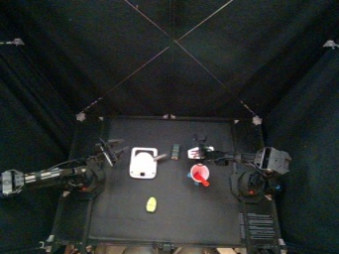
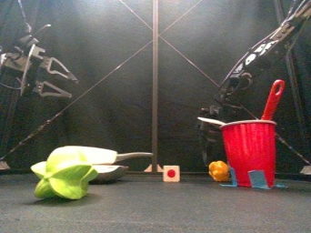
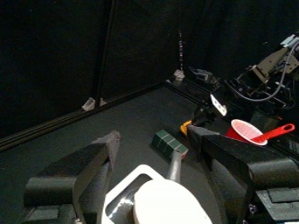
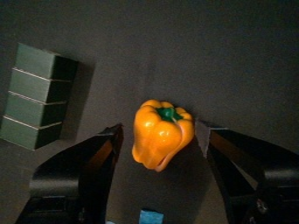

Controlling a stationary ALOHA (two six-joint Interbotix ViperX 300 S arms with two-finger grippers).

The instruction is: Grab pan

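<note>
My left gripper (image 3: 163, 171) is open, jaws wide apart, holding nothing. It hangs in the air just left of the pan (image 3: 158, 203), which sits on the table (image 3: 128, 114) w/ its handle in view between my jaws. The pan is white, hard and stiff, prob. a bit heavy and smooth, so it could slip. I think the thin handle is the best spot to grab. The pan is on the table's left half, closer to the back edge than the front. My right gripper (image 4: 158, 149) is open too, over a pepper (image 4: 159, 133).
</note>
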